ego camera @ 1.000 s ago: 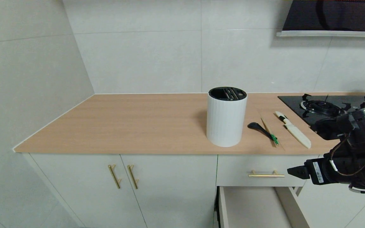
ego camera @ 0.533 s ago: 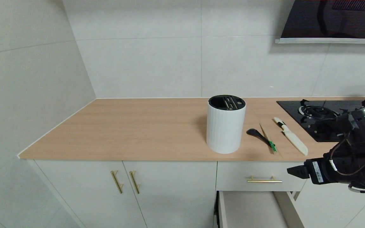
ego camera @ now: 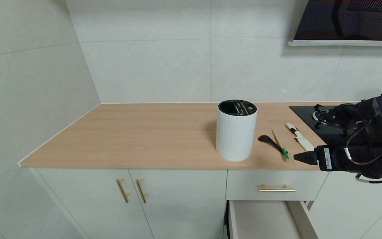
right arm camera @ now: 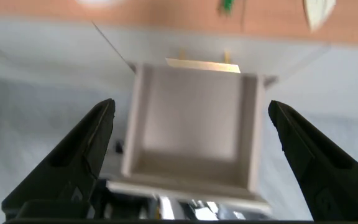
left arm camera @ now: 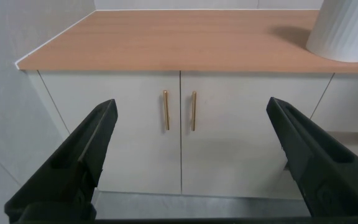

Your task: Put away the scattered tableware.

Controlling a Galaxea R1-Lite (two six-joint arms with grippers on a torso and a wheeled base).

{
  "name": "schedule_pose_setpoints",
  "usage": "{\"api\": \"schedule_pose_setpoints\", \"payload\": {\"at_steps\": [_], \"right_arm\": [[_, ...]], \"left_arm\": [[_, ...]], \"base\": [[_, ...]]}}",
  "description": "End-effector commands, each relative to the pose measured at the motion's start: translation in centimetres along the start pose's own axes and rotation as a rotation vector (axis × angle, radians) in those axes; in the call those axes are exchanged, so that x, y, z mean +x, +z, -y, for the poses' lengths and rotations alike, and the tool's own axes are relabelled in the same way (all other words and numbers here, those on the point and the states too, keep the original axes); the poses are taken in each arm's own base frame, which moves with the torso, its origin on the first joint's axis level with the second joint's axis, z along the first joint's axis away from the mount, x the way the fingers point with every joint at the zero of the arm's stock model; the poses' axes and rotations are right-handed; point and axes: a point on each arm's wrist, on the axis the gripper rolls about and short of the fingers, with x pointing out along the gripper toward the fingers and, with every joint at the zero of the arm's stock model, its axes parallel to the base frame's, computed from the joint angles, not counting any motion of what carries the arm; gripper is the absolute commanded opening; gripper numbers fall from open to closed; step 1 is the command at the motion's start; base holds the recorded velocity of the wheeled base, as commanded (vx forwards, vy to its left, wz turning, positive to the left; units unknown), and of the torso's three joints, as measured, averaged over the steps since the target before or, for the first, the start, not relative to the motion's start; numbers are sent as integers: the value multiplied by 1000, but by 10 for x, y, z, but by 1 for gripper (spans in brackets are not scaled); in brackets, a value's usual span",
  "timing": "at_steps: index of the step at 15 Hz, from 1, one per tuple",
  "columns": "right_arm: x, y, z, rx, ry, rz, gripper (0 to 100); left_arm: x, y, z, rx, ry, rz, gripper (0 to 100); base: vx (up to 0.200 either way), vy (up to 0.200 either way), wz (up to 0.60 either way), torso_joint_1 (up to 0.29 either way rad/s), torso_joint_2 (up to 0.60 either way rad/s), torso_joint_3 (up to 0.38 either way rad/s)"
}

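Note:
A white ribbed utensil holder [ego camera: 236,132] with a black slotted top stands on the wooden counter [ego camera: 144,132]. To its right lie a black spoon [ego camera: 270,139], chopsticks with a green end [ego camera: 281,144] and a white knife [ego camera: 299,137]. My right gripper [ego camera: 299,158] hovers at the counter's front edge, just in front of the knife, and is open and empty. Its wrist view looks down past the right gripper [right arm camera: 188,168] into the open drawer [right arm camera: 191,134]; the chopsticks' green end [right arm camera: 227,6] and the knife tip [right arm camera: 319,12] show beyond. My left gripper [left arm camera: 191,174] is open, low before the cabinet doors [left arm camera: 179,124].
A black gas stove [ego camera: 327,118] sits at the counter's right end under a dark range hood [ego camera: 347,23]. Below the counter are a shut drawer with a gold handle [ego camera: 276,190], the pulled-out drawer [ego camera: 264,219] and two doors with gold handles [ego camera: 131,191]. The holder [left arm camera: 347,31] stands above.
The head camera shifted slightly at first. Since then my right arm has risen and moved a little left, from in front of the drawer up to counter-edge height.

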Motion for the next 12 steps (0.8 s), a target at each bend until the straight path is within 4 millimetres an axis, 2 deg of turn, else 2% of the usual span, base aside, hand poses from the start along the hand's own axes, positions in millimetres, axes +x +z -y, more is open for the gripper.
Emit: {"api": "schedule_pose_setpoints", "payload": {"at_steps": [1, 4, 5, 6, 7, 12], "right_arm": [[32, 32, -3, 26, 19, 21, 100], [90, 54, -1, 36, -19, -4, 100], [109, 57, 1, 42, -37, -13, 100], [109, 57, 1, 42, -37, -13, 100], [135, 53, 4, 46, -55, -49, 100], [169, 35, 12, 42, -165, -112, 100]], "left_arm": [[0, 0, 0, 0, 0, -1, 100], [0, 0, 0, 0, 0, -1, 100], [0, 0, 0, 0, 0, 1, 100], [0, 0, 0, 0, 0, 1, 100], [0, 0, 0, 0, 0, -1, 100], [0, 0, 0, 0, 0, -1, 100]], "base": [[0, 0, 0, 0, 0, 0], [0, 0, 0, 0, 0, 0], [0, 0, 0, 0, 0, 0], [0, 0, 0, 0, 0, 0], [0, 0, 0, 0, 0, 0], [0, 0, 0, 0, 0, 0]]}}
